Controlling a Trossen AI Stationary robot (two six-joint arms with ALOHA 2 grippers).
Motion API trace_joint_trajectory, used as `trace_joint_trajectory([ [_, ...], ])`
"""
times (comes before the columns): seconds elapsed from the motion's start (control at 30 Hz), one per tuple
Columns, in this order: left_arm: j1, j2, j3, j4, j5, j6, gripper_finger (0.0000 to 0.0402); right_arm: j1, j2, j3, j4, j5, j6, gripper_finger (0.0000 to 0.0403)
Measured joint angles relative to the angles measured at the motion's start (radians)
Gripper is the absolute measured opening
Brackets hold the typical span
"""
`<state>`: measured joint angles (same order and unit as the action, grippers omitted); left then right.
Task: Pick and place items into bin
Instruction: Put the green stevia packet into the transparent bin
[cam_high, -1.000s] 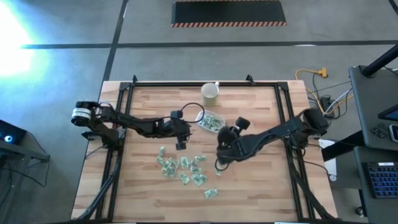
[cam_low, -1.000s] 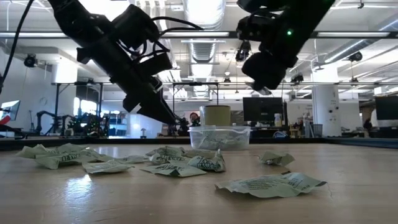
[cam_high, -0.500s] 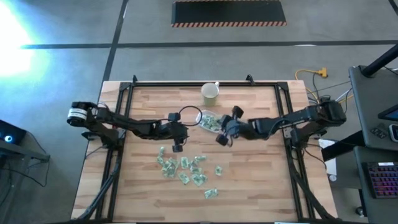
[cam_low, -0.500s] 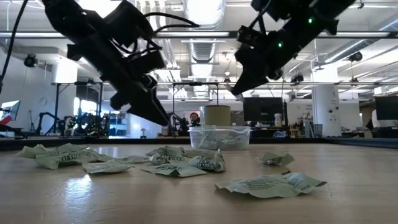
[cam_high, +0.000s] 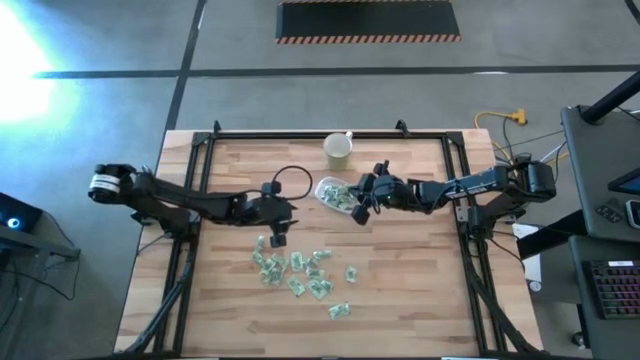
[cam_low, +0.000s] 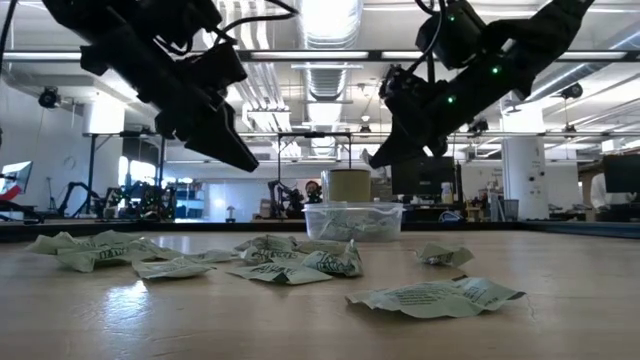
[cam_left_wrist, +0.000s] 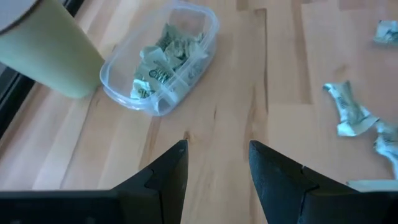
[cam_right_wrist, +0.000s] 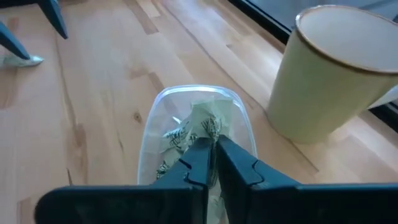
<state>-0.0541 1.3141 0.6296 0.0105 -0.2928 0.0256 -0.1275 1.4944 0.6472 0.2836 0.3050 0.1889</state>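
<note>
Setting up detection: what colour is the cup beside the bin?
Pale cream cup, clearest in the right wrist view.

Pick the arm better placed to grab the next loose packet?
Left. Its end effector is open and hangs at the edge of the packets on the table, while the right end effector is shut over the bin.

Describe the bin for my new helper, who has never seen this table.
On the wooden table, find the cream cup at the far edge. The bin sits just nearer, under the right pincer: a clear, shallow, rounded tub holding green-and-white packets, unlike the opaque cup.
</note>
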Motion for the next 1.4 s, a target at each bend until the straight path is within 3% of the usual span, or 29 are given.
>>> trace_joint_trajectory([
  [0.37, -0.039, -0.03, 0.002, -0.002, 0.001, -0.041, 0.0153, 0.0, 0.0, -0.001, -0.008, 0.005, -0.042, 0.0121],
  [0.57, -0.054, -0.046, 0.002, -0.032, 0.001, -0.074, 0.0153, 0.001, 0.0, -0.001, -0.013, 0.004, -0.076, 0.0149],
  [0.77, -0.09, -0.077, 0.016, -0.223, 0.004, -0.166, 0.0153, 0.034, -0.002, -0.025, -0.022, -0.06, -0.097, 0.0155],
  [1.0, -0.193, -0.153, 0.029, -0.478, 0.015, -0.379, 0.0153, 0.098, -0.002, -0.071, -0.019, -0.145, -0.122, 0.0141],
  [1.2, -0.295, -0.189, 0.024, -0.553, 0.014, -0.569, 0.0153, 0.152, -0.008, -0.09, -0.016, -0.152, -0.154, 0.013],
  [1.4, -0.332, -0.143, 0.024, -0.594, 0.009, -0.713, 0.0153, 0.187, -0.031, -0.076, -0.013, -0.172, -0.183, 0.0123],
])
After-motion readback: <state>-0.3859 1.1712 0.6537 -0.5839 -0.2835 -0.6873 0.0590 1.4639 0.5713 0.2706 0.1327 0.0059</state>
